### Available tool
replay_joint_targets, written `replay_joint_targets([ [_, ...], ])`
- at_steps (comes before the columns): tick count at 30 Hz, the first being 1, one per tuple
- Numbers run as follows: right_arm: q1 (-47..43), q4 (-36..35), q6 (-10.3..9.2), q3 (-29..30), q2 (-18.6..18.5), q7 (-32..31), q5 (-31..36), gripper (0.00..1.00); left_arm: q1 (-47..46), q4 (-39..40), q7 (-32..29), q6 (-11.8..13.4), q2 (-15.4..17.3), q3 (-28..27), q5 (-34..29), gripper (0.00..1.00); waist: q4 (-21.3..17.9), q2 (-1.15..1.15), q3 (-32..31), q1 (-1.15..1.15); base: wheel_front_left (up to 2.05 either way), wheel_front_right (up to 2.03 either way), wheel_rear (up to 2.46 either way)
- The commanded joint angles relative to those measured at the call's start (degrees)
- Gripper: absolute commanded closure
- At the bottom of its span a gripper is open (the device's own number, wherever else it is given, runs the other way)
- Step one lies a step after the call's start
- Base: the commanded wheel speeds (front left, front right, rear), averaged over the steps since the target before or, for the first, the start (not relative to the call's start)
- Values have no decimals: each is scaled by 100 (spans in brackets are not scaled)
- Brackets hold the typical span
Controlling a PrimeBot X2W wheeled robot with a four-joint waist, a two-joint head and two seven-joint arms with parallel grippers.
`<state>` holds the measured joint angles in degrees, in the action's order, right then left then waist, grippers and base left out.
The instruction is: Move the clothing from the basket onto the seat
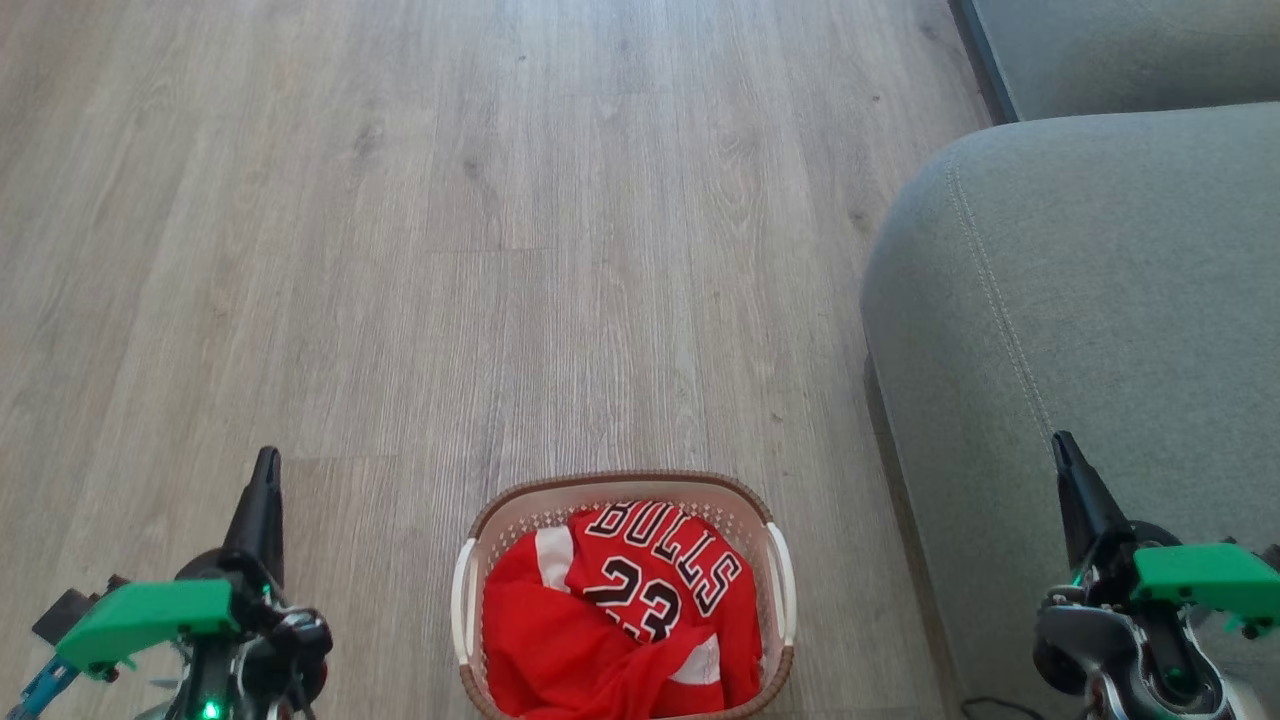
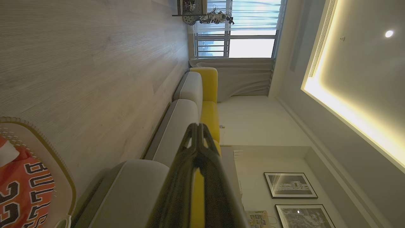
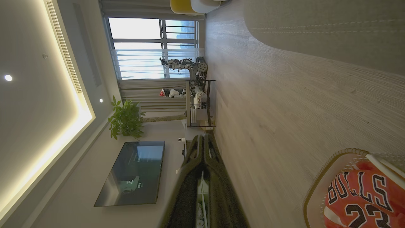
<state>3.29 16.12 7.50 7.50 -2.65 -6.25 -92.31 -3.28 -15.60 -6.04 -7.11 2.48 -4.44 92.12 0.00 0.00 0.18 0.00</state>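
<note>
Evidently not yet begun. Head view: clothing (image 1: pixel 620 620) heaped in basket (image 1: pixel 478 540), seat (image 1: pixel 1080 300) just beside it, bare where visible; left hand (image 1: pixel 265 470) and right hand (image 1: pixel 1064 455) pinched shut, empty. Left wrist view: hand closed, clothing in basket. Right wrist view: likewise.

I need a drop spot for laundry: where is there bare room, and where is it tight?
The seat is bare from its stitched seam to the right gripper. The wood floor is bare ahead of the basket and left of it. Crowded: the basket, full of clothing; a narrow floor strip parts it from the seat.
</note>
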Motion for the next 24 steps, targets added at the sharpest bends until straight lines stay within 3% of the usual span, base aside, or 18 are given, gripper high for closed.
replay_joint_targets([
  [1, 290, -209, -1, -99, -22, -23, 14, 100, -291, 156, -44, -37, 40, -206, 6, 100, 0, 0, 0, 0, 0, 0, 0],
  [24, 290, -210, -1, -99, -22, -23, 14, 100, -291, 156, -44, -37, 40, -206, 6, 100, 0, 0, 0, 0, 0, 0, 0],
])
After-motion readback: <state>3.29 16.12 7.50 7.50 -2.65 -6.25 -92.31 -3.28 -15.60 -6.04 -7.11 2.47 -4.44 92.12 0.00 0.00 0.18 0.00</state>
